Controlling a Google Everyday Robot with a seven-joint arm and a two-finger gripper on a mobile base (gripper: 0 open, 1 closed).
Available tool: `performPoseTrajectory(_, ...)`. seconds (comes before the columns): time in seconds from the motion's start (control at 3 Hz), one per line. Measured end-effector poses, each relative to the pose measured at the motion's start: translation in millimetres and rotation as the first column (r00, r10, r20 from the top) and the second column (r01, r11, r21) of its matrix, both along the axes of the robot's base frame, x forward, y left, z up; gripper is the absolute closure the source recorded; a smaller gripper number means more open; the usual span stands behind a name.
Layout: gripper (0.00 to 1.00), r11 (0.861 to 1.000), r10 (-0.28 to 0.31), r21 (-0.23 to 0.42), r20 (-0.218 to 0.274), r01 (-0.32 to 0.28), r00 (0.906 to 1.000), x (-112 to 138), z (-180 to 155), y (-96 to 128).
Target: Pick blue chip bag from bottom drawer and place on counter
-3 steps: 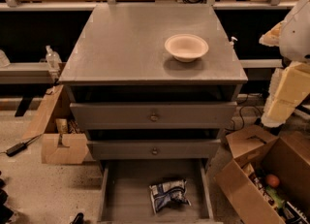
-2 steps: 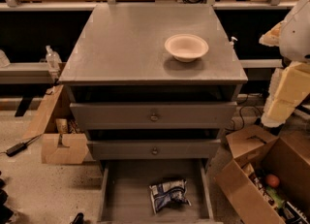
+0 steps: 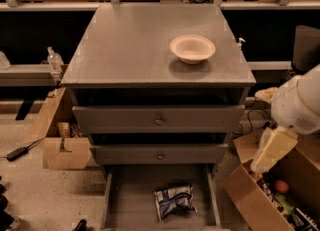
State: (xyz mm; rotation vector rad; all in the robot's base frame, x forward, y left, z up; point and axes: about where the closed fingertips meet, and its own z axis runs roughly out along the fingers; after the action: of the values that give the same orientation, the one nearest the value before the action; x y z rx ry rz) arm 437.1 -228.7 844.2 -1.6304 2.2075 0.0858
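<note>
My claw (image 3: 270, 150) hangs right of the cabinet (image 3: 200, 120), fully open; the blue chip bag (image 3: 173, 200) lies reachable in the pulled-out bottom drawer (image 3: 132, 190).

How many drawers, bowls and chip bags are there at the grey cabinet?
Drawers: 3, the bottom drawer open
Bowls: 1, on the counter
Chip bags: 1, the blue chip bag
Total: 5
The gripper hangs right of the drawers.

arm (image 3: 299, 104): far right, lowered | claw (image 3: 266, 154): pointing down, low right
</note>
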Motion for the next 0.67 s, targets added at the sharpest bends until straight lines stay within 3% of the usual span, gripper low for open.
performPoseTrajectory(0.33,0.00,1.000,-0.012,0.011,0.006,0.012,0.9999,4.6,-106.1,-21.5)
performPoseTrajectory(0.67,0.00,0.999,-0.045,0.009,0.073,0.044,0.9963,33.4,-159.4,-37.7)
